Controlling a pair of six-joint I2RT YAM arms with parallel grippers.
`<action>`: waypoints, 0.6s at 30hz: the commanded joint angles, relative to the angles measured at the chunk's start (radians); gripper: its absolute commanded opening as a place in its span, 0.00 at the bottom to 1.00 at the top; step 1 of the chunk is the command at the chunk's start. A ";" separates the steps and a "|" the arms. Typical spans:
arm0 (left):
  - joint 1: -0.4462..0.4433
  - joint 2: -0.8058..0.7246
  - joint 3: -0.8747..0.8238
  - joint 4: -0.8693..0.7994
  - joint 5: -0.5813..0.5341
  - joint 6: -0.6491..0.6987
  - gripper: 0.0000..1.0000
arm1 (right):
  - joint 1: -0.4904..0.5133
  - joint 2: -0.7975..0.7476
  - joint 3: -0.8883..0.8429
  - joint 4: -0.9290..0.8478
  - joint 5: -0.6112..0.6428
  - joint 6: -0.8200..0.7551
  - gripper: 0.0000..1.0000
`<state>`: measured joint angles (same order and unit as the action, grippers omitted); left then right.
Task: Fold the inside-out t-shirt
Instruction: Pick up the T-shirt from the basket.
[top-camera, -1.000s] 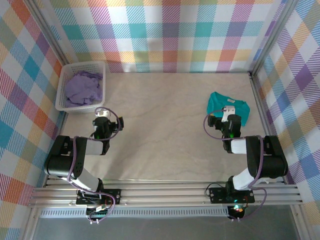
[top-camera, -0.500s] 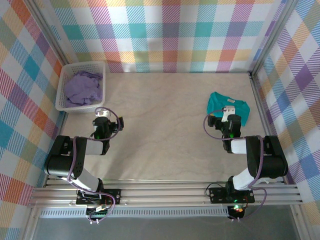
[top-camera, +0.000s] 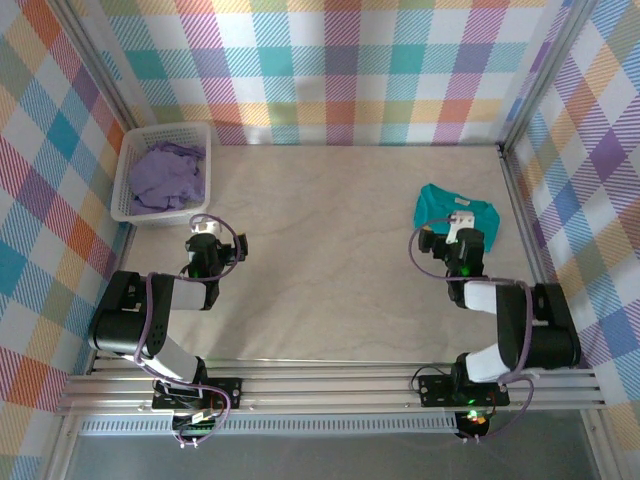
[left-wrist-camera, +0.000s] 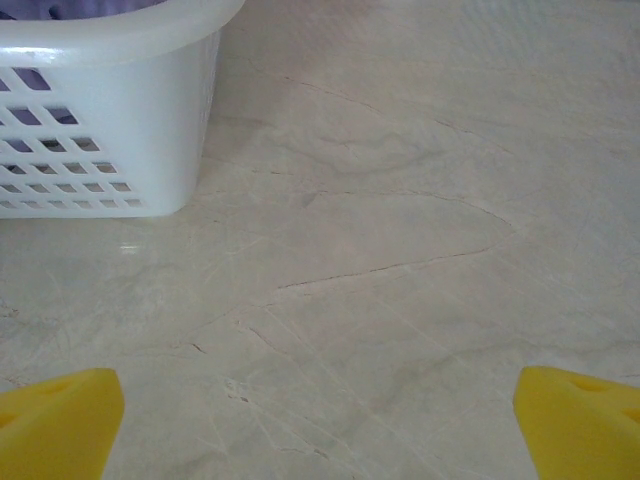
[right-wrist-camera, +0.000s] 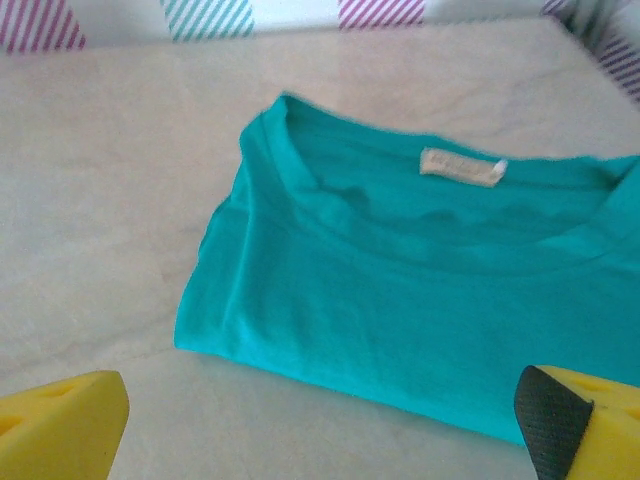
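Resting crumpled in white basket (top-camera: 150, 214), lavender t-shirt (top-camera: 165, 180)

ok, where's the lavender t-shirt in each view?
Top external: lavender t-shirt bunched inside the white basket, far-left corner of the table.
Left wrist: a purple sliver at the top-left edge, above the white basket rim.
Right wrist: aimed at the teal t-shirt instead.
Shared landmark: the white basket, in top external and left wrist.

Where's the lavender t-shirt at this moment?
Top view: the lavender t-shirt lies bunched in the white basket at the far-left corner of the table, just beyond the left tool.
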<state>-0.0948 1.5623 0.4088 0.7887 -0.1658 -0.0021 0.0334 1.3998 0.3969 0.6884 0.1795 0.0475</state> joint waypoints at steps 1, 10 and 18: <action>0.013 -0.056 0.046 -0.088 -0.043 -0.002 1.00 | 0.000 -0.189 0.046 -0.168 0.104 0.114 1.00; 0.051 -0.492 0.348 -0.877 -0.223 -0.361 1.00 | 0.011 -0.417 0.238 -0.511 -0.208 0.370 1.00; 0.187 -0.109 0.826 -1.187 -0.111 -0.341 1.00 | 0.223 -0.244 0.453 -0.693 -0.264 0.250 1.00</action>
<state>0.0364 1.3148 1.1576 -0.1734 -0.3107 -0.3294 0.2337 1.1213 0.8268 0.0975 -0.0235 0.3191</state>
